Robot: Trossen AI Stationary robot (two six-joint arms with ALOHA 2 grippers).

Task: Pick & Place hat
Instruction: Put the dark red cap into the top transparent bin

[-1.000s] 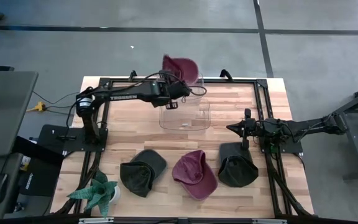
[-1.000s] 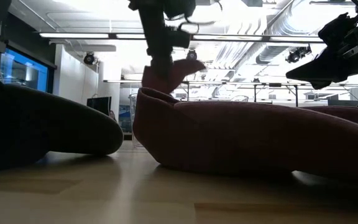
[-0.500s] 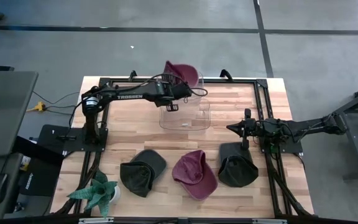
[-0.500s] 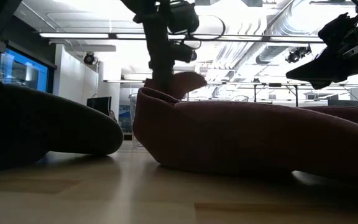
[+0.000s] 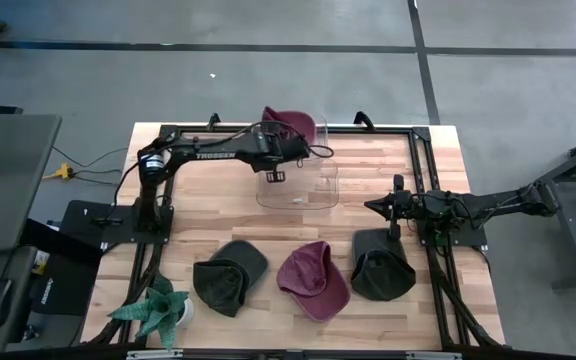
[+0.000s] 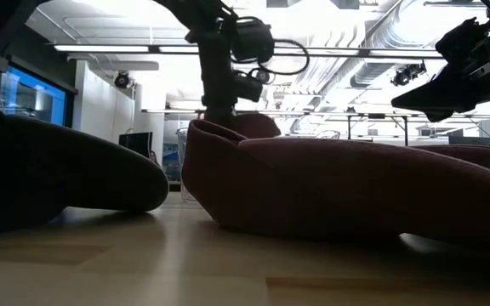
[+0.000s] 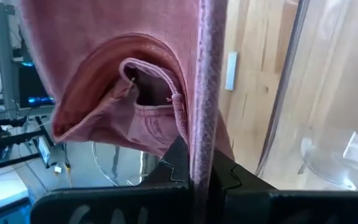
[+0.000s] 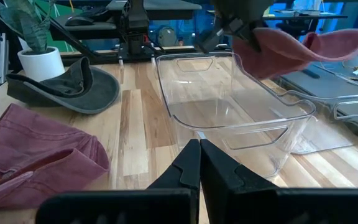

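Observation:
A maroon hat (image 5: 293, 124) hangs in the air over the far end of a clear plastic bin (image 5: 298, 178); it also shows in the right wrist view as the held hat (image 8: 303, 48). My left gripper (image 5: 286, 146) is shut on it, reaching in from the table's left. Three more hats lie along the near side: a dark green one (image 5: 230, 276), a maroon one (image 5: 313, 280) and a dark one (image 5: 381, 266). My right gripper (image 5: 388, 207) waits shut at the table's right, touching nothing. My left gripper pinches an edge of the maroon hat (image 7: 201, 149) between its two fingers; the cloth there shows edge-on, so brim or crown rim I cannot tell. The fingers slant down from the table's left. The hat is lifted clear, its body (image 7: 117, 93) spreading out beyond the fingertips above the bin.
A potted plant (image 5: 158, 310) stands at the near left corner. A black frame (image 5: 423, 150) runs along the table's edges. The near maroon hat (image 6: 356, 191) fills most of the low view.
My left gripper has come down toward the clear bin, tipping a little further downward, still shut on the maroon hat. The hat has sunk with it and now hangs lower, just above the bin's far end.

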